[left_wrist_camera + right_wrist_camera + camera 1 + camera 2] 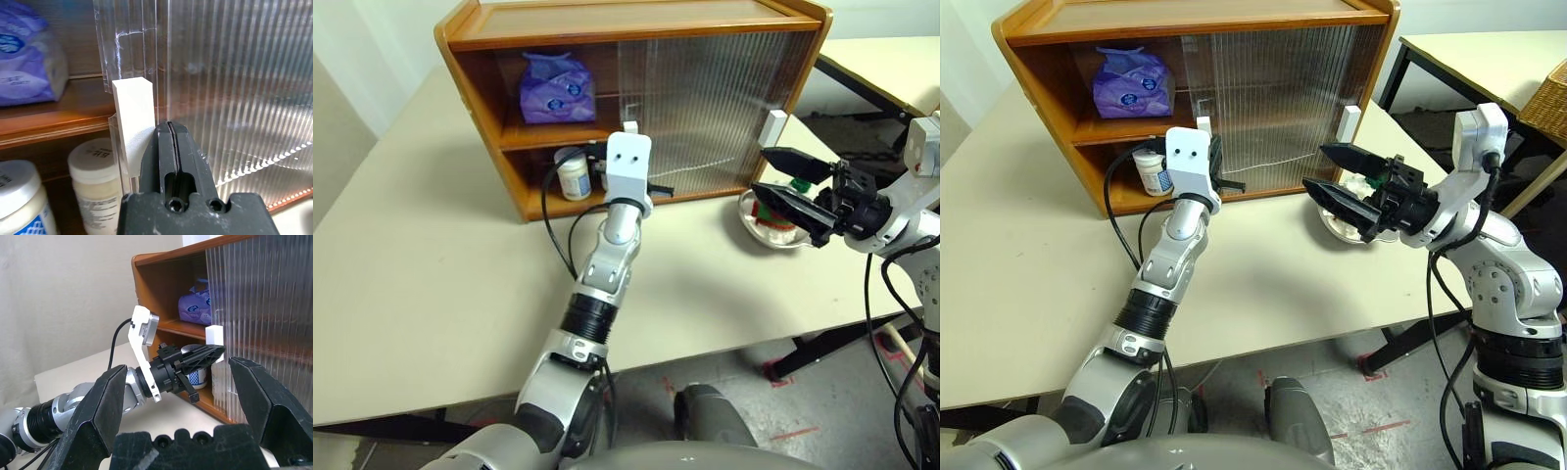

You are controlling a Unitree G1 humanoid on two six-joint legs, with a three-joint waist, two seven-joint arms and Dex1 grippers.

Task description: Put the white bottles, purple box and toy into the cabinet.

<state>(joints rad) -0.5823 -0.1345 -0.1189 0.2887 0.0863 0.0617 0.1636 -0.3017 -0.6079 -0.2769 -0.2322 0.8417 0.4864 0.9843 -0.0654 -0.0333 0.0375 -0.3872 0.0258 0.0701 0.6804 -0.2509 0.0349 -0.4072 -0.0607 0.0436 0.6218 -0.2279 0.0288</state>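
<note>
Nearest in, the right gripper [1337, 181] hangs above the surface [431, 294], off to the cabinet's right front, jaws spread wide apart with nothing between them. Just behind those jaws sits a shallow metal dish [754, 227] on the surface, near the cabinet's right front corner, and the toy [783, 211] lies in it, largely masked by the black fingers, only a bit of red and green showing. Next up, the left gripper [168, 128] reaches to the cabinet's front, jaws pressed tight together, tip right against the white handle [134, 115] of the left sliding door [132, 44]; nothing is clamped in them. Now the cabinet [489, 34] itself, standing on the surface: its left part is open, the ribbed doors covering the rest. On the floor of the cabinet, just left of that handle, stand the white bottles [95, 183], two side by side. Above them, on the shelf, rests the purple box [555, 88].
</note>
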